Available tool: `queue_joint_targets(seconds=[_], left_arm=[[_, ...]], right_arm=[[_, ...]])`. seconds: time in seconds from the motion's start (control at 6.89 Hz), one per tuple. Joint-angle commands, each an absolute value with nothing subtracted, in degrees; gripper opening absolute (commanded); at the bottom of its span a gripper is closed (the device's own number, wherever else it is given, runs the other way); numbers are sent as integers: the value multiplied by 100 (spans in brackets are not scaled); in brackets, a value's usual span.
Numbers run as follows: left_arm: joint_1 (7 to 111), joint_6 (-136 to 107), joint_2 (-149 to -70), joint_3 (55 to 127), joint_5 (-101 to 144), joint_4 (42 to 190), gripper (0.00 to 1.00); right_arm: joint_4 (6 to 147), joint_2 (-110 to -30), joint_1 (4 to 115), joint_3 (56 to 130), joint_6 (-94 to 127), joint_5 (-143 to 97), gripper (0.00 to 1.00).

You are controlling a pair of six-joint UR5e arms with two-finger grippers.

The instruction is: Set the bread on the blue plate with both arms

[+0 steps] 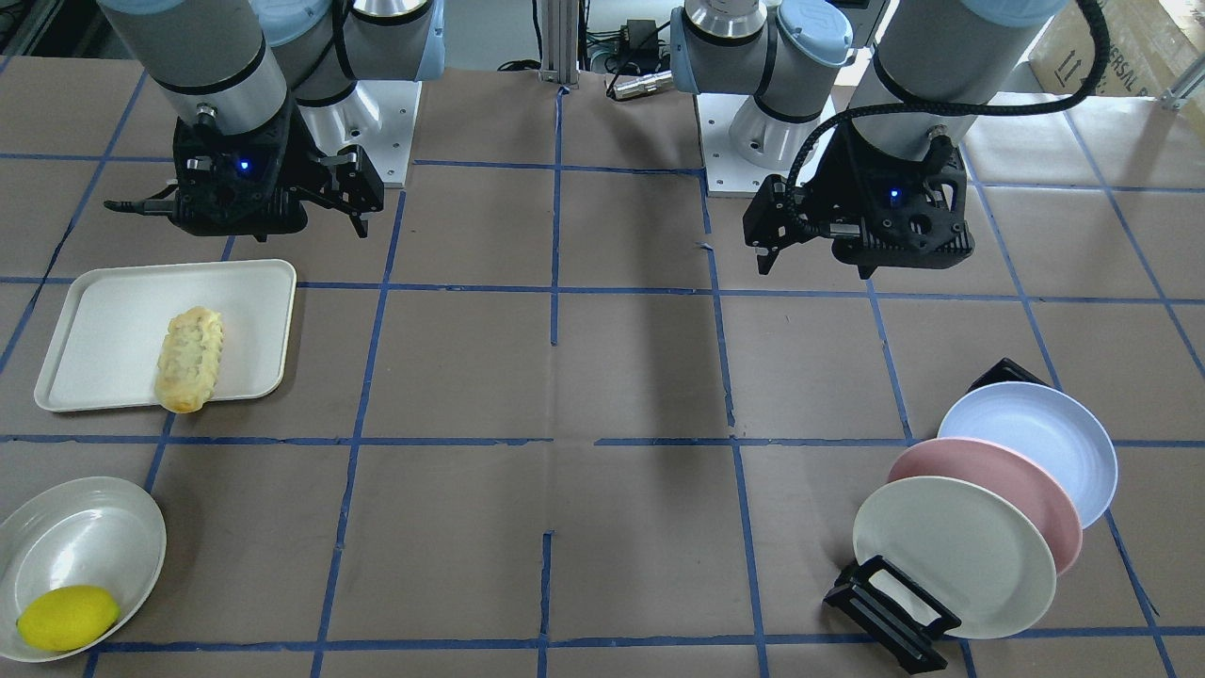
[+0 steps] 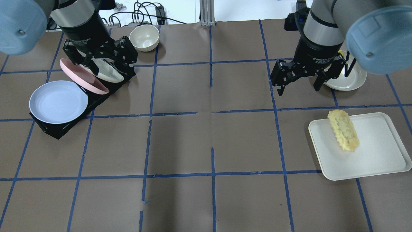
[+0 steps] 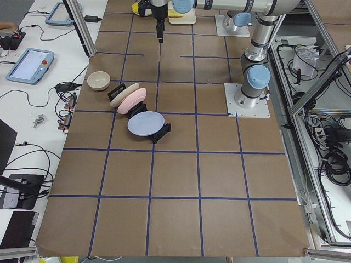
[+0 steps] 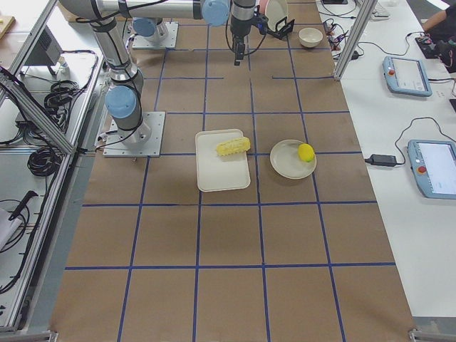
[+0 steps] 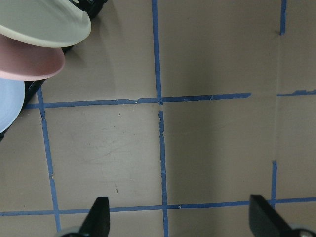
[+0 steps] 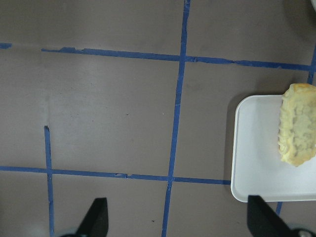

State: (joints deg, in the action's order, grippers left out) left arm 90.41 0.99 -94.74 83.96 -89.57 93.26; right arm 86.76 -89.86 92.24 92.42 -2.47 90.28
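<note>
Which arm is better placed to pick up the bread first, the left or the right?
The right. The right pincer, open, hangs close to the white tray with the bread on it. The left pincer, also open, is across the table, beside the plate rack.

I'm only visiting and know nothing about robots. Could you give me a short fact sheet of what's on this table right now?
Bread: bumpy golden-yellow loaf, lying on a white rectangular tray
Target plate: round pale-blue plate, leaning in a black rack with a pink plate and a cream plate
Left gripper: open, empty, above bare table beside the rack
Right gripper: open, empty, above bare table beside the tray
Extras: yellow lemon on a white oval dish; small cream bowl
Progress: bread untouched, plate not yet taken out
</note>
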Motion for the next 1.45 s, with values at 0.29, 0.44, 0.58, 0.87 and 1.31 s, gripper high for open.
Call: queue_joint_targets(seconds=[0.29, 0.44, 0.58, 0.87, 1.31], left_arm=[[8372, 463, -9605, 8297, -8939, 9325, 100], [7776, 1092, -9702, 8236, -8912, 9334, 100], [7395, 1725, -9921, 8218, -8938, 9273, 100], [6483, 3001, -10631, 7834, -8930, 9167, 100], [5673, 4364, -11870, 6955, -8939, 9026, 99]], right_arm=[[8675, -8982, 9202, 9255, -264, 9009, 100], [8692, -8982, 9202, 9255, -290, 8991, 100], [8675, -8974, 9193, 9264, -299, 8991, 100], [8840, -8956, 9019, 9569, -1022, 9000, 100], [10261, -9113, 7808, 10816, -2920, 9079, 100]])
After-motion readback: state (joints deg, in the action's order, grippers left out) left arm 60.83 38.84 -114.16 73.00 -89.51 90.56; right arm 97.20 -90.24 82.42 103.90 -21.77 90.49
